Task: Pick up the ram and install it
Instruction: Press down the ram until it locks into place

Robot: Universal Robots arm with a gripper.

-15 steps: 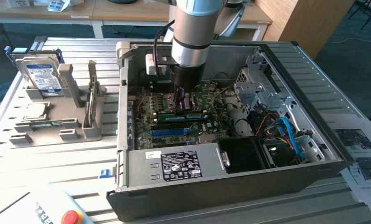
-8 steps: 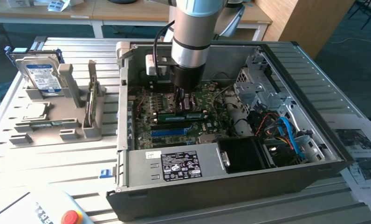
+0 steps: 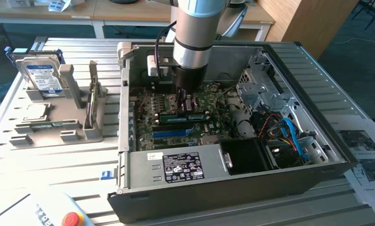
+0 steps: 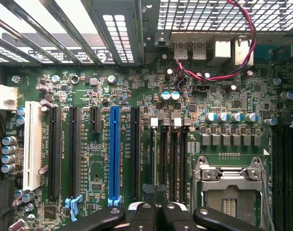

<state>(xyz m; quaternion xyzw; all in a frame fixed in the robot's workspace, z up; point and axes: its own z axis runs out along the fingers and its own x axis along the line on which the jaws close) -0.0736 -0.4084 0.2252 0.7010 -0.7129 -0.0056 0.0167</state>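
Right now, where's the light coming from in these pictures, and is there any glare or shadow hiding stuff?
Exterior view: bright daylight washes the slatted table; the computer case interior sits in shade, darkest near the black fan housing. Wrist view: the motherboard is evenly lit, with bright glare through the vent grille, and the fingers are dark and blurred.

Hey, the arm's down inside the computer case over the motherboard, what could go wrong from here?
1. The gripper is shut just above the narrow black memory slots; slight misalignment could press on the board instead of a slot.
2. The processor socket sits right beside those slots and might get struck.
3. The arm hangs close to the case wall; a sideways move may hit it.
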